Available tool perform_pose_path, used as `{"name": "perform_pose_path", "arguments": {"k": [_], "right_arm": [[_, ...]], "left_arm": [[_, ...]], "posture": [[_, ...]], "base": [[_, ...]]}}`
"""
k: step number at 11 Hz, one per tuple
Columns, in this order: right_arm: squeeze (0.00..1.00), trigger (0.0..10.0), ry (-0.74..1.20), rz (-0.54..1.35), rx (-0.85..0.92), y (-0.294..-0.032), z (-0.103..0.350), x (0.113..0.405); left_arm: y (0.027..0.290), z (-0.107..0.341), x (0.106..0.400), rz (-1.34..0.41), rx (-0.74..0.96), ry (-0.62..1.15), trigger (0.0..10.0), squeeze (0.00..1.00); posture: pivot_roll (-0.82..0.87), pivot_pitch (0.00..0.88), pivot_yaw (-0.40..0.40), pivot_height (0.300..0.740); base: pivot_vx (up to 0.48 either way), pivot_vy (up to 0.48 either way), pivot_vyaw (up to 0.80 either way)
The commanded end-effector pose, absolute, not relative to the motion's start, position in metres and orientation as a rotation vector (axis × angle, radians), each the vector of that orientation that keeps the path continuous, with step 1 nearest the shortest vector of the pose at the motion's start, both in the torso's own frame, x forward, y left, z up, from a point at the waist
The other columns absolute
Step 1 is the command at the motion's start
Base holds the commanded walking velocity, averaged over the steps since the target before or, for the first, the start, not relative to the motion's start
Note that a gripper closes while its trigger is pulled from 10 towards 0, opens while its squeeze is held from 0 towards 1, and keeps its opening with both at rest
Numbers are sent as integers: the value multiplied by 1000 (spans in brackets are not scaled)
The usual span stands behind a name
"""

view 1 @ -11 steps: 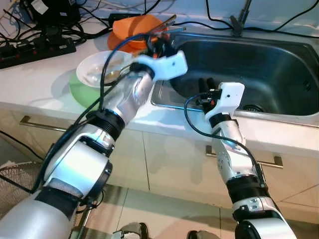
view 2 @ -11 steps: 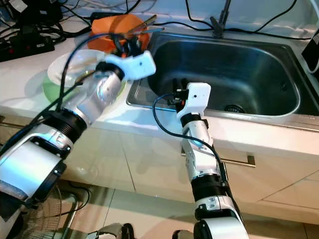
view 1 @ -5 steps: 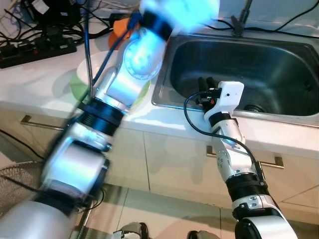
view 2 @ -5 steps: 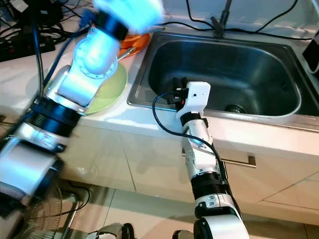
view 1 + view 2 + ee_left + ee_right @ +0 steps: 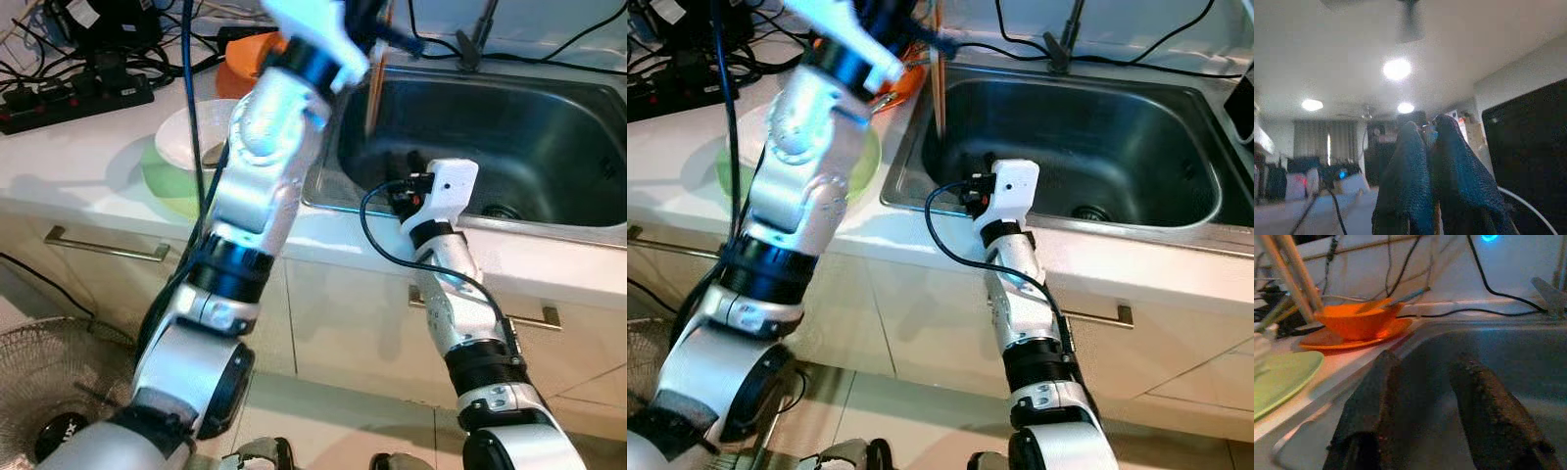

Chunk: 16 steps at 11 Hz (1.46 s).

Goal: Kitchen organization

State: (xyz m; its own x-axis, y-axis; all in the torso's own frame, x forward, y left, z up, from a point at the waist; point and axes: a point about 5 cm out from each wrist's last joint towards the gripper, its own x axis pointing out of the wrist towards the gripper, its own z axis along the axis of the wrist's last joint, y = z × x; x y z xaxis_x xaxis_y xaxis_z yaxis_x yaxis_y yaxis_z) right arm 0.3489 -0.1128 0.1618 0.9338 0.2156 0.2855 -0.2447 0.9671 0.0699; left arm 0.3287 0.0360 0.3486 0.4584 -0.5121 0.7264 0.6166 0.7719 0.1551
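holding chopsticks (image 5: 373, 93) above sink (image 5: 549, 147), left gripper (image 5: 364, 12) (fingers pinched).

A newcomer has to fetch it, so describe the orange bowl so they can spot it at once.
Start at the steel sink set in the white counter. At the sink's back left corner, an orange plate lies on the counter, and the orange bowl sits on it with a utensil resting inside. The neighbouring white bowl sits on a green plate nearer the counter's front edge.
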Motion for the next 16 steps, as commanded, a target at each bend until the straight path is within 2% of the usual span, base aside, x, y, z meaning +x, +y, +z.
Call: {"name": "perform_pose_path", "arguments": {"k": [1,4,7,9,10,13,16], "right_arm": [[1000,10000,-317,278,103,-110,170,346],[1000,10000,-323,299,83,-115,171,342],[1000,10000,-322,383,65,-103,170,336],[1000,10000,-317,336,63,-113,170,338],[0,10000,-317,341,37,-117,171,338],[0,10000,-312,327,33,-123,172,338],[0,10000,-284,461,92,-111,171,331]], "left_arm": [[35,349,328,-730,-135,-831,10000,0],[42,340,326,-768,-155,-777,10000,0],[40,337,324,-786,-108,-759,10000,0],[40,333,325,-779,-46,-750,10000,0],[37,332,324,-778,-7,-753,10000,0],[35,328,325,-755,84,-766,10000,0],[34,329,325,-691,193,-833,10000,0]], "posture": [[10,67,43,740],[0,62,46,740],[-1,60,52,740],[-3,59,52,740],[-3,61,52,740],[-4,74,55,740],[-6,83,59,740]], "base": [[0,0,0],[0,0,0],[0,0,0],[0,0,0],[0,0,0],[0,0,0],[0,0,0]]}}
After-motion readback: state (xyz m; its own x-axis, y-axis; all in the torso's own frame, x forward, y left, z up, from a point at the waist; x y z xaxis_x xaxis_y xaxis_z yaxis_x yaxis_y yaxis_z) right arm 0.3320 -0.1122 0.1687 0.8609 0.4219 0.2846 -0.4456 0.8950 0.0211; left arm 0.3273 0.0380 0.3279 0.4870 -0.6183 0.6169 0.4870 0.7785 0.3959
